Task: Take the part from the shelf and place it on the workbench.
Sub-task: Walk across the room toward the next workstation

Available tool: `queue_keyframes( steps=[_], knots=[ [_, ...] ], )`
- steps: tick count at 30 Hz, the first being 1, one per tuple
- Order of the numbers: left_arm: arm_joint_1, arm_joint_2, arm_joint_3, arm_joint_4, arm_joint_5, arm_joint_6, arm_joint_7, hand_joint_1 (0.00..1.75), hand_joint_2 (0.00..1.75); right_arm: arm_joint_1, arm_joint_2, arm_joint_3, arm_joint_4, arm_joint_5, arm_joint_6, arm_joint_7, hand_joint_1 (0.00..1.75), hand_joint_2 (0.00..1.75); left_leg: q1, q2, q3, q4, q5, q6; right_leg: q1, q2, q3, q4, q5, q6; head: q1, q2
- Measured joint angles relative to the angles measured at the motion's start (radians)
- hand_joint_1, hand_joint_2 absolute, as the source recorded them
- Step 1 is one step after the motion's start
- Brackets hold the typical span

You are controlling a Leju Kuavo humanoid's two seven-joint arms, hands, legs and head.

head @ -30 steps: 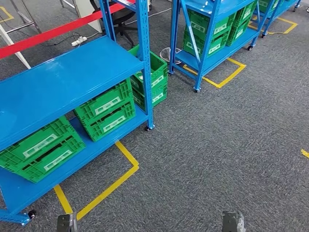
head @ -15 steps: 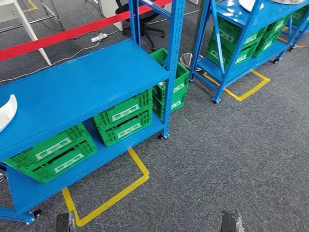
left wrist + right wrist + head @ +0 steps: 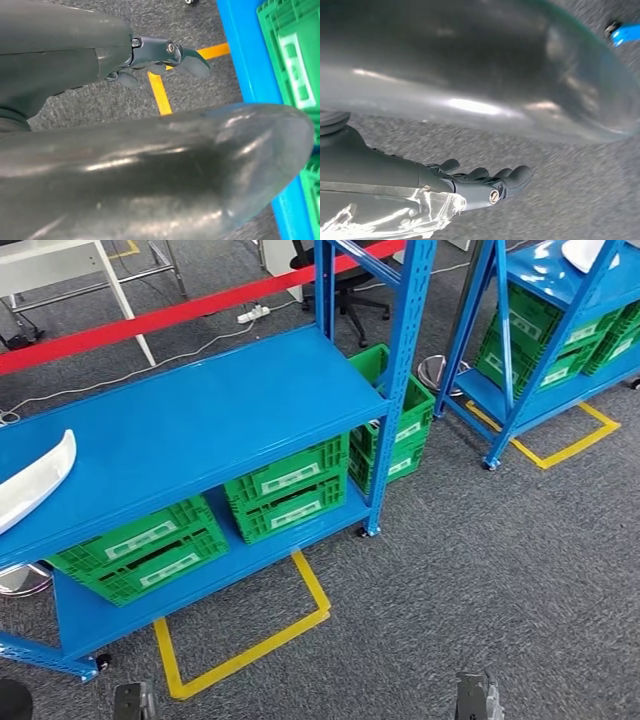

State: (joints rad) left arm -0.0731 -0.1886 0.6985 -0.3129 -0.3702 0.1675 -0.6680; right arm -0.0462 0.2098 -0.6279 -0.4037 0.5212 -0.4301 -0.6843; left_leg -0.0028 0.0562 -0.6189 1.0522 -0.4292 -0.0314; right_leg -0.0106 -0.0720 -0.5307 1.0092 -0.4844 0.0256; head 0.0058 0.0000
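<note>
Turning toward the shelf, we see the whole head view has slid to the right over the last second, which we read as our own camera swinging left and not as the furniture moving. That turn has brought the white curved moulded part (image 3: 34, 480) into sight: it lies on the top deck of the blue steel shelf (image 3: 204, 415), at the deck's far left end, well ahead of our left hand (image 3: 166, 52) and further left than it. Both arms hang low, so the hands are nowhere near the deck. In the left wrist view the left hand's fingers lie straight and loosely apart with nothing between them, above grey carpet and a yellow floor-tape line (image 3: 160, 92). Our right hand (image 3: 490, 185) is likewise unloaded, its dark fingers extended side by side over bare carpet, far off to the right of the part. Green slotted plastic crates (image 3: 290, 485) sit on the lower deck, below and beyond the left hand. We judge the task is at its approach stage: the part is now found but ungrasped, and we probably need to turn or step further left before reaching.
</note>
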Motion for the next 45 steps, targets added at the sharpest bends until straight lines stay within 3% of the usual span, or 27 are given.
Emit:
queue_keyframes(
  steps=[2,4,6,8,10,11,12,15,17,19,21,23,25,26,27,30,32,34,36,38,40,41,42,43,45],
  knots=[
    [-0.005,-0.001,0.0,0.0,0.001,-0.001,0.0,0.0,0.0,-0.001,0.0,0.001,0.001,0.0,-0.003,0.0,0.0,0.0,-0.004,0.024,0.013,-0.052,0.01,0.012,0.007,-0.023,0.006,0.0,-0.016,0.013,-0.004,0.0],
    [-0.003,-0.001,0.0,0.0,0.002,-0.001,0.0,0.0,0.0,-0.003,0.0,0.002,0.001,0.0,-0.005,0.0,0.0,0.0,-0.002,-0.002,0.016,-0.059,0.013,0.027,0.008,-0.038,0.013,-0.002,-0.031,0.024,-0.003,0.0],
    [-0.002,-0.001,0.0,0.0,0.002,-0.001,0.0,0.0,0.0,-0.007,0.0,0.003,0.001,0.0,-0.006,0.0,0.0,0.0,0.003,-0.028,0.019,-0.061,0.016,0.038,0.004,0.003,0.004,0.04,-0.066,0.034,0.0,0.0],
    [-0.005,-0.002,0.0,0.0,0.002,-0.001,0.0,0.0,0.0,-0.005,0.0,0.003,0.001,0.0,-0.007,0.0,0.0,0.0,0.004,-0.054,0.019,-0.061,0.017,0.047,0.002,0.055,-0.052,0.162,-0.133,0.038,0.003,0.0],
    [-0.004,-0.002,0.0,0.0,0.003,-0.001,0.0,0.0,0.0,-0.001,0.0,0.003,0.002,0.0,-0.008,0.0,0.0,0.0,0.003,-0.084,0.02,-0.061,0.016,0.05,0.003,0.068,-0.117,0.276,-0.172,0.036,0.004,0.0],
    [-0.003,-0.002,0.0,0.0,0.003,-0.001,0.0,0.0,0.0,-0.001,0.0,0.003,0.002,0.0,-0.008,0.0,0.0,0.0,0.002,-0.099,0.021,-0.06,0.016,0.051,0.003,0.069,-0.129,0.286,-0.162,0.033,0.004,0.0],
    [-0.002,-0.002,0.0,0.0,0.003,-0.001,0.0,0.0,0.0,-0.001,0.0,0.003,0.002,0.0,-0.008,0.0,0.0,0.0,0.002,-0.116,0.022,-0.06,0.015,0.05,0.003,0.073,-0.122,0.255,-0.131,0.031,0.004,0.0],
    [-0.002,-0.003,0.0,0.0,0.003,-0.001,0.0,0.0,0.0,-0.003,0.0,0.003,0.003,0.0,-0.009,0.0,0.0,0.0,0.002,-0.158,0.027,-0.057,0.013,0.043,-0.003,0.124,-0.046,0.063,-0.022,0.024,0.003,0.0],
    [0.0,-0.003,0.0,-0.001,0.002,-0.001,0.0,0.0,0.0,-0.004,0.0,0.003,0.004,0.0,-0.009,0.0,0.0,0.0,0.001,-0.176,0.025,-0.057,0.015,0.033,-0.003,0.14,-0.024,0.019,-0.004,0.017,0.002,0.0],
    [0.004,0.0,0.0,-0.001,0.003,-0.001,0.0,0.0,0.0,-0.005,0.0,0.003,0.004,0.0,-0.011,0.0,0.0,0.0,0.003,-0.188,0.021,-0.059,0.019,0.022,-0.001,0.121,-0.02,0.018,0.002,0.007,0.002,0.0],
    [0.006,0.001,0.0,-0.002,0.003,-0.001,0.0,0.0,0.0,-0.007,0.001,0.004,0.004,0.0,-0.011,0.0,0.0,0.0,0.001,-0.154,0.006,-0.031,-0.003,0.011,-0.004,0.102,-0.019,0.013,0.006,-0.006,-0.004,0.0],
    [0.002,0.0,0.0,-0.002,0.003,0.0,0.0,0.0,0.0,-0.005,0.002,0.004,0.004,0.0,-0.011,0.0,0.0,0.0,-0.001,-0.095,-0.047,0.079,-0.065,0.001,-0.003,0.075,-0.019,0.011,0.006,-0.015,-0.012,0.0],
    [0.001,0.0,0.0,-0.002,0.003,0.0,0.0,0.0,0.0,-0.003,0.001,0.003,0.004,-0.002,-0.009,0.0,0.0,0.0,0.002,-0.071,-0.107,0.206,-0.114,-0.005,-0.001,0.045,-0.019,0.011,0.004,-0.019,-0.015,0.0],
    [0.002,-0.001,0.0,-0.002,0.003,0.0,0.0,0.0,0.0,-0.003,0.001,0.003,0.004,-0.002,-0.008,0.0,0.0,0.0,0.004,-0.068,-0.118,0.23,-0.114,-0.007,-0.001,0.032,-0.019,0.011,0.004,-0.02,-0.015,0.0],
    [0.003,-0.001,0.0,-0.002,0.003,0.0,0.0,0.0,0.0,-0.004,0.001,0.002,0.004,-0.003,-0.007,0.0,0.0,0.0,0.005,-0.067,-0.107,0.211,-0.094,-0.007,-0.001,0.022,-0.017,0.011,0.002,-0.019,-0.015,0.0],
    [0.004,-0.001,0.0,-0.002,0.005,0.002,0.0,0.0,0.0,-0.009,0.001,0.002,0.004,-0.014,0.0,0.0,0.0,0.0,0.003,-0.05,0.002,0.017,-0.008,0.002,0.002,0.005,-0.012,0.012,-0.002,-0.011,-0.015,0.0],
    [0.003,0.0,0.0,-0.002,0.006,0.004,0.0,0.0,0.0,-0.013,0.001,0.002,0.004,-0.027,0.012,0.0,0.0,0.0,0.0,-0.038,0.041,-0.056,0.002,0.011,0.006,-0.002,-0.012,0.013,-0.004,-0.002,-0.013,0.0],
    [0.005,0.0,0.0,-0.003,0.007,0.006,0.0,0.0,0.0,-0.015,0.001,0.002,0.004,-0.033,0.021,0.0,0.0,0.0,-0.001,-0.041,0.043,-0.065,-0.001,0.021,0.007,-0.006,-0.011,0.009,-0.002,0.009,-0.012,0.0],
    [0.006,0.0,0.0,-0.003,0.01,0.007,0.0,0.0,0.87,-0.016,0.001,0.001,0.005,-0.038,0.028,0.0,0.0,0.87,0.003,-0.046,0.045,-0.072,0.003,0.034,0.004,0.014,-0.02,0.028,-0.019,0.02,-0.009,0.0],
    [0.004,-0.001,-0.001,-0.003,0.008,0.007,0.0,0.0,1.75,-0.016,0.001,0.0,0.007,-0.04,0.035,0.0,0.0,1.75,0.007,-0.052,0.046,-0.075,0.005,0.044,0.002,0.05,-0.068,0.13,-0.074,0.029,-0.003,0.0],
    [0.004,0.0,-0.007,-0.003,-0.007,0.009,0.0,0.0,1.75,-0.013,0.0,-0.002,0.01,-0.034,0.041,0.0,0.0,1.75,0.007,-0.058,0.046,-0.075,0.005,0.05,0.0,0.066,-0.132,0.262,-0.129,0.037,0.0,0.0],
    [0.005,0.001,-0.012,-0.002,-0.018,0.012,0.0,0.0,1.75,-0.01,-0.001,-0.002,0.011,-0.029,0.043,0.0,0.0,1.75,0.008,-0.062,0.046,-0.074,0.005,0.052,-0.002,0.068,-0.148,0.291,-0.132,0.042,0.001,0.0],
    [0.005,0.002,-0.016,-0.002,-0.026,0.016,0.0,0.0,1.75,-0.009,-0.002,-0.002,0.012,-0.025,0.046,0.0,0.0,1.75,0.009,-0.066,0.046,-0.073,0.005,0.051,-0.006,0.068,-0.145,0.28,-0.115,0.048,0.001,0.0],
    [0.005,0.002,-0.02,-0.002,-0.031,0.018,0.0,0.0,1.75,-0.008,-0.003,-0.002,0.013,-0.023,0.049,0.0,0.0,1.75,0.012,-0.071,0.046,-0.071,0.004,0.05,-0.011,0.068,-0.122,0.231,-0.082,0.055,0.001,0.0],
    [0.005,0.005,-0.025,-0.002,-0.035,0.02,0.0,0.0,1.75,-0.009,-0.004,-0.002,0.016,-0.021,0.051,0.0,0.0,1.75,0.014,-0.079,0.043,-0.056,-0.003,0.04,-0.025,0.073,-0.055,0.092,-0.022,0.076,0.003,0.0]
  ],
)
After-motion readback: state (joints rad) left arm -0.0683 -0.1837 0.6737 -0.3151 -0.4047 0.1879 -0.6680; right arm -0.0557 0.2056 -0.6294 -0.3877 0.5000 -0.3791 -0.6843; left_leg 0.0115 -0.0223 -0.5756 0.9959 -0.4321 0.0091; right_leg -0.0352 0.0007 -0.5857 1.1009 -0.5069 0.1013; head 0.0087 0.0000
